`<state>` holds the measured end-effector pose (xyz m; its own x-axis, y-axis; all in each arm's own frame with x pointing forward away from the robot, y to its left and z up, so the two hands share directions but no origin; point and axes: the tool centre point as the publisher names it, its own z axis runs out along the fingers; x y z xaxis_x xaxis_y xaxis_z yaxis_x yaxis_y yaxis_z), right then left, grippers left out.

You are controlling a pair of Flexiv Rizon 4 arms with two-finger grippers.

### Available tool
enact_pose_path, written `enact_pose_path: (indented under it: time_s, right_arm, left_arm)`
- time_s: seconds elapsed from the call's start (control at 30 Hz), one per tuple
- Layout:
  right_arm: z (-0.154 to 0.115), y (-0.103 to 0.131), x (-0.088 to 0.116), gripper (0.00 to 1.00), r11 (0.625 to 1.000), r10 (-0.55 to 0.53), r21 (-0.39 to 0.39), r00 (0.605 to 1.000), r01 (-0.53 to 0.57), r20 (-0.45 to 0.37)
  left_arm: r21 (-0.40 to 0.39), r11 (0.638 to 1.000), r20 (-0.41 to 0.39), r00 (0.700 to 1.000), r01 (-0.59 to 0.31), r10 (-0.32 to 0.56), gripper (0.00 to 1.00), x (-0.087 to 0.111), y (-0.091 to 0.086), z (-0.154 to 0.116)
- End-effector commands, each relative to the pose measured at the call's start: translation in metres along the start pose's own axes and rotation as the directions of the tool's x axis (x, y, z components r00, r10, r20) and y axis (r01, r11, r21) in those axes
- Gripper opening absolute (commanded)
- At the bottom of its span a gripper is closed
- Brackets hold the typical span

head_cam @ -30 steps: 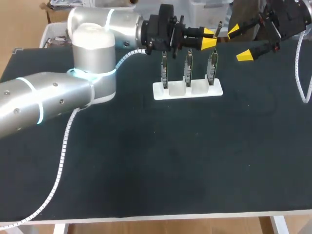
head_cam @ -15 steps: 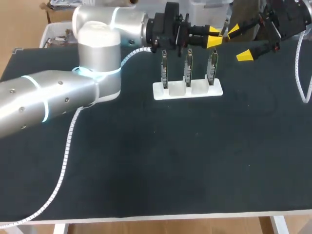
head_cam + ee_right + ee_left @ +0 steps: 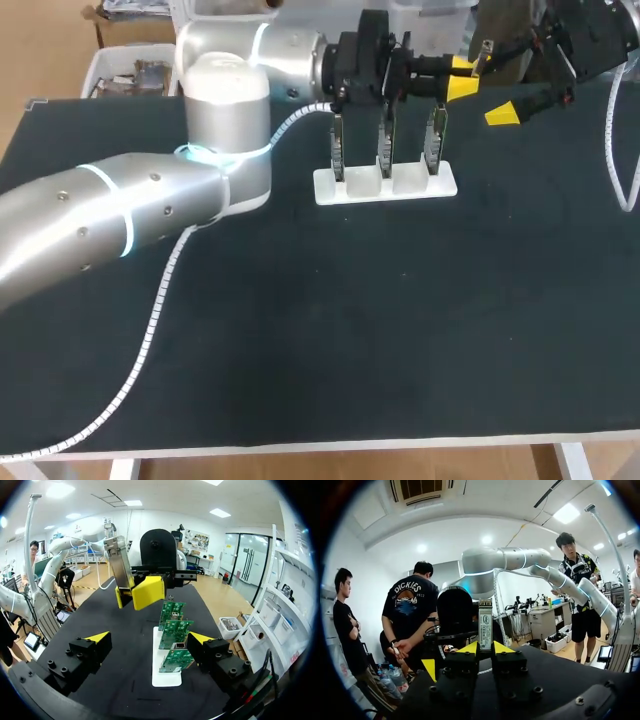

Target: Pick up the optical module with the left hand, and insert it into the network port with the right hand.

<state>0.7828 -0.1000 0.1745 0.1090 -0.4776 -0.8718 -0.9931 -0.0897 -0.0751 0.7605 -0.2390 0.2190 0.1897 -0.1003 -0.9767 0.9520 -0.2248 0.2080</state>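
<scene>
Left arm [image 3: 150, 210] comes in from the left, elbow bent over the far left of the table [image 3: 350, 330], forearm running level toward the far edge, above the boards [image 3: 385, 140]. Left gripper [image 3: 485, 647] points sideways toward the right arm [image 3: 590, 40], fingers clamped on the module [image 3: 485, 625], one yellow tip on each flat side, gripping its lower end. Right arm sits at the far right corner, and the right gripper [image 3: 150, 637] faces the left one with fingers spread wide, nothing between them. The module is in the air past the far right of the boards, just ahead of the right gripper; one right yellow fingertip [image 3: 429, 669] shows beside the left gripper in the left wrist view. The module is not yet inside the right fingers' gap. The table is a dark mat with a pale front edge. A white base [image 3: 385, 185] lies toward the far middle with three green boards upright in a row on it, under the left wrist. A white coiled cable [image 3: 140, 340] hangs along the left arm down to the near left edge. The module's long axis runs across the left fingers, free end sticking up above the tips. From the right wrist view it stands nearly upright, leaning slightly, label side visible in the left wrist view.
</scene>
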Motion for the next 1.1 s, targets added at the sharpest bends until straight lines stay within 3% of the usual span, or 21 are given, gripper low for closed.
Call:
enact_pose_path:
  time_s: [0.03, 0.73, 1.1]
  right_arm:
    - [0.0, -0.001, 0.0, 1.0, 1.0, 0.0, -0.001, 1.0, 0.0, 0.0]
    - [0.0, -0.001, 0.0, 1.0, 1.0, 0.0, -0.001, 1.0, 0.0, 0.0]
    - [0.0, -0.001, 0.0, 1.0, 1.0, 0.0, -0.001, 1.0, 0.0, 0.0]
  left_arm:
    - [0.025, 1.0, 0.01, 1.0, -0.005, 0.004, 0.0, 0.005, 0.009, 0.002]
    - [0.025, 1.0, 0.01, 1.0, -0.005, 0.004, 0.0, 0.005, 0.009, 0.002]
    - [-0.024, 1.0, -0.057, 0.998, 0.004, -0.005, 0.0, 0.004, -0.002, -0.017]
